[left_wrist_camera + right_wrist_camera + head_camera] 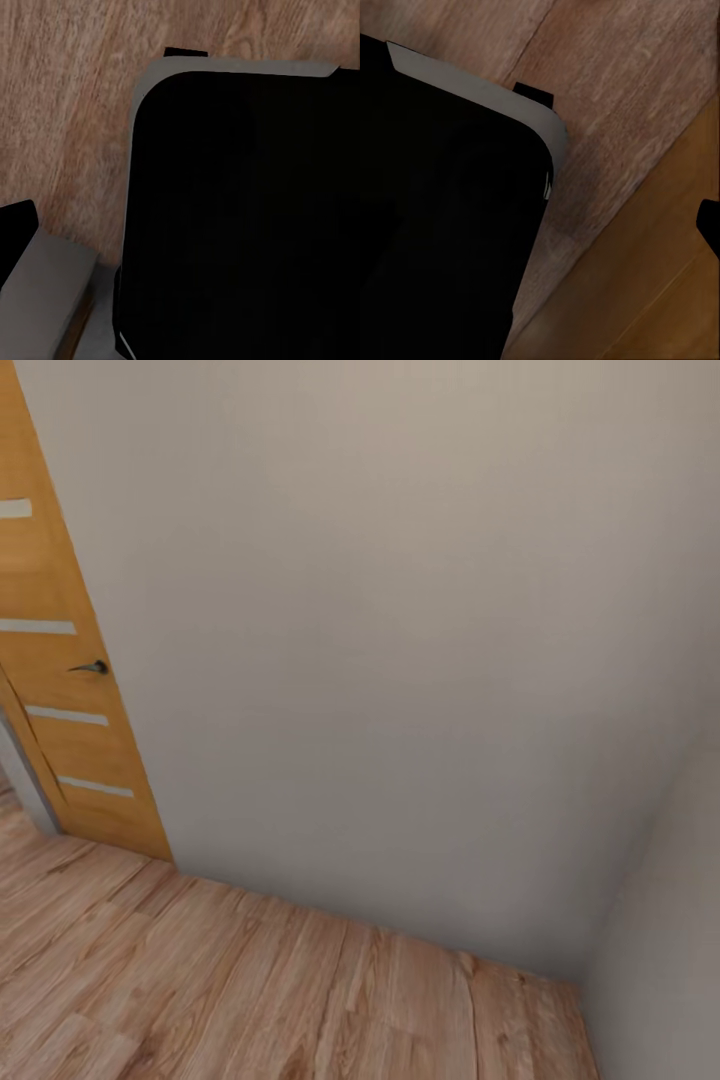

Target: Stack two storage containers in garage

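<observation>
Gripper state cannot be told for either arm: both wrist cameras are pointed down at wood plank floor (pixel 67 112) and robot's own dark base (pixel 240 210). Head camera is faced at plain grey-white wall (pixel 400 640), corner at 3 o'clock. Honey-coloured door (pixel 60 690) with dark handle (pixel 92 667) is seen at 9 o'clock. No storage container is caught on camera; bearing from either arm cannot be judged. Robot is judged in transit.

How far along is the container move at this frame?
Nothing looks done. The head view faces a plain wall and an orange wooden door over light wood plank floor, so the robot seems to be in transit, not on garage concrete. The wrist views look down past its dark base. Fetching and stacking both remain.
</observation>
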Available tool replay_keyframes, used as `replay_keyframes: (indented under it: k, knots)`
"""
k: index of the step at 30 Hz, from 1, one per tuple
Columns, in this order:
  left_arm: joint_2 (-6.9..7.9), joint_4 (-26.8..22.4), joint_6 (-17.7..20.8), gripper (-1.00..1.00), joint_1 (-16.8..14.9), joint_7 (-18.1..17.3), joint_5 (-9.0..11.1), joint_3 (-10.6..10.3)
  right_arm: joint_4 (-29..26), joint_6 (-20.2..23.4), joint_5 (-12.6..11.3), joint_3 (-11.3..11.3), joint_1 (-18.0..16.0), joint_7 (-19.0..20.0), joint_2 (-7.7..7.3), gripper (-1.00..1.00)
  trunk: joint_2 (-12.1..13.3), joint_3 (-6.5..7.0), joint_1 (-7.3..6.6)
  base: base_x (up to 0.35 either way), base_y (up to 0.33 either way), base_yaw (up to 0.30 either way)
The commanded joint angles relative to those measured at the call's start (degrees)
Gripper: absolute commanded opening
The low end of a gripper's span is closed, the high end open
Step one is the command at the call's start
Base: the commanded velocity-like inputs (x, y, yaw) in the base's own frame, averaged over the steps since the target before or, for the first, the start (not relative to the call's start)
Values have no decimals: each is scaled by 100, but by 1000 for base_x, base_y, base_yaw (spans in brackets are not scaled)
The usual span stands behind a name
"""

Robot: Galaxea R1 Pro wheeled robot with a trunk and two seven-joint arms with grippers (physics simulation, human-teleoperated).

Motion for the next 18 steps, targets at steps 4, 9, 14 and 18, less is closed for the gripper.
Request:
replay_keyframes:
  k: [4,9,14,18]
  knots:
    - [1,-1,-12,100,-1,-1,47,0,18,-36,-59,47,-6,21,2,100,-2,-5,3,293,0,269]
    - [1,-1,-19,100,-1,1,45,0,18,-36,-59,47,-6,20,2,100,-2,-5,3,252,0,270]
    - [1,-1,-21,100,-1,-1,45,1,18,-36,-59,47,-6,19,2,100,-2,-5,3,212,0,271]
    - [1,-1,-21,100,-1,-1,45,0,18,-36,-59,47,-6,20,2,100,-2,-5,3,197,0,271]
